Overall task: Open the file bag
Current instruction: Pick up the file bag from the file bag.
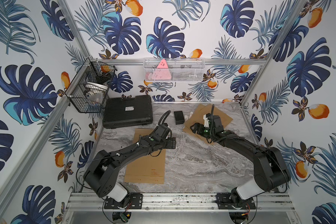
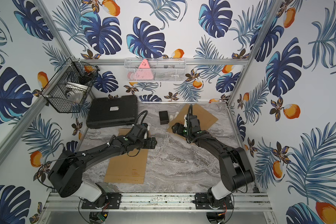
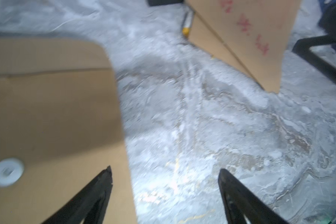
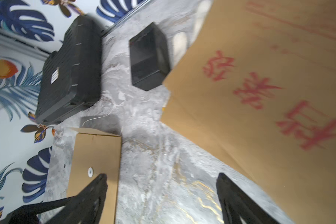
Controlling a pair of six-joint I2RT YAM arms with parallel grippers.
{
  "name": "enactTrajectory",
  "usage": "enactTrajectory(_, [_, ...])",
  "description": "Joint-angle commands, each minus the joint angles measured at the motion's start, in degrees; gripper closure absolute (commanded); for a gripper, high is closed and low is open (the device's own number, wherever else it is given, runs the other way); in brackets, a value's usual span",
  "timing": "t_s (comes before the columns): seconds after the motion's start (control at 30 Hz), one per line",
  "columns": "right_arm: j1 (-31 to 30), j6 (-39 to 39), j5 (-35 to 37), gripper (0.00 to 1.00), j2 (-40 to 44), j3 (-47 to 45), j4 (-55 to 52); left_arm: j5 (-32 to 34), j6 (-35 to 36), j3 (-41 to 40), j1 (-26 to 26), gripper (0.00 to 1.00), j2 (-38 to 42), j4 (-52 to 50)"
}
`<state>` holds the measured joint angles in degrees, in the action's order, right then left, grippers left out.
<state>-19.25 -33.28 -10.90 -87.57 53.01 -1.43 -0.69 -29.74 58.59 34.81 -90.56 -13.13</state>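
At the bottom of the left wrist view, the left claw (image 3: 165,170) is hanging empty, jaws apart, half over the file bag (image 3: 52,116) lying flat on the table (image 3: 202,126) (lower left of centre in both top views). Its flap (image 3: 47,54) is looking turned back already, so the other envelope is probably coming next. The right claw (image 4: 162,175), also apart and empty, is hovering by a second envelope (image 4: 260,97); a black box (image 4: 148,56) and a black case (image 4: 70,71) are sitting clear.

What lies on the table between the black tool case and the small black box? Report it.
Only bare marble tabletop, shown in the right wrist view.
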Motion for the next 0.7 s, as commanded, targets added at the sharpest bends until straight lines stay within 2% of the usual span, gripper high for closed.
enactTrajectory(0.0, [4.0, -3.3, -2.0, 0.13, 4.8, -4.2, -2.1, -3.0, 3.8, 6.3, 1.2, 0.19, -5.8, 4.6])
enactTrajectory(0.13, [11.2, -9.3, -7.1, 0.19, 11.3, -12.1, 2.4, -6.7, 5.3, 16.8, 1.7, 0.31, -15.7, 4.2])
enactTrajectory(0.23, [16.0, -11.8, -10.4, 0.23, 12.6, -14.9, 3.9, -8.7, 6.8, 27.8, 1.7, 0.38, -24.2, 0.9])
enactTrajectory(0.4, [23.0, -16.7, -16.8, 0.29, 8.9, -15.4, 9.1, -10.1, 9.9, 46.9, 1.8, 0.45, -38.4, -6.2])
enactTrajectory(0.57, [28.6, -19.9, -19.1, 0.32, 3.0, -14.1, 14.0, -8.9, 12.8, 65.5, 1.8, 0.5, -51.3, -14.4])
enactTrajectory(0.67, [30.8, -21.4, -21.2, 0.33, -1.3, -12.4, 16.3, -8.8, 12.6, 71.6, 1.7, 0.5, -56.2, -16.2])
